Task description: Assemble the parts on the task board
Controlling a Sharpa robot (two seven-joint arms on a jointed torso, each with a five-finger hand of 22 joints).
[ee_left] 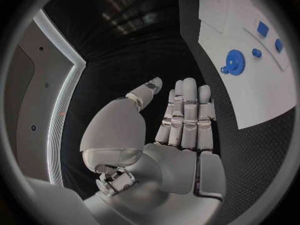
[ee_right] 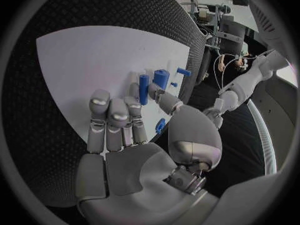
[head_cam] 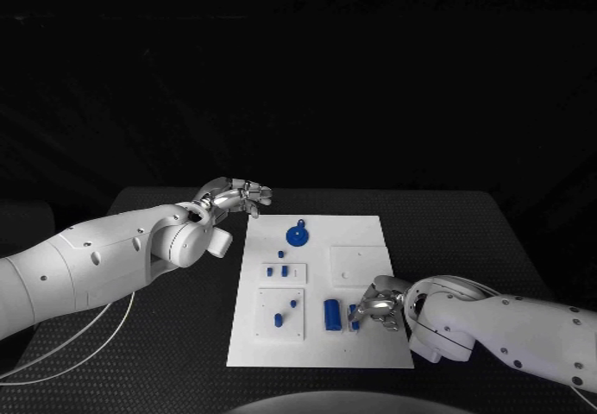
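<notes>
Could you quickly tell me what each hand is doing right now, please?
Left hand: open, holding nothing, off the task board.
Right hand: closed on a small blue part, at the board's near side.

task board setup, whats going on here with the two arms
The robot is assembling small blue parts on the white task board. Its right hand is down over the board's near end, beside an upright blue block. Its left hand hovers empty off the board's far left corner, near the blue gear.

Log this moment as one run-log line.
left hand: open, off the white task board's far-left corner | right hand: over near edge, closed on a small blue part | blue gear-shaped part: untouched
</notes>
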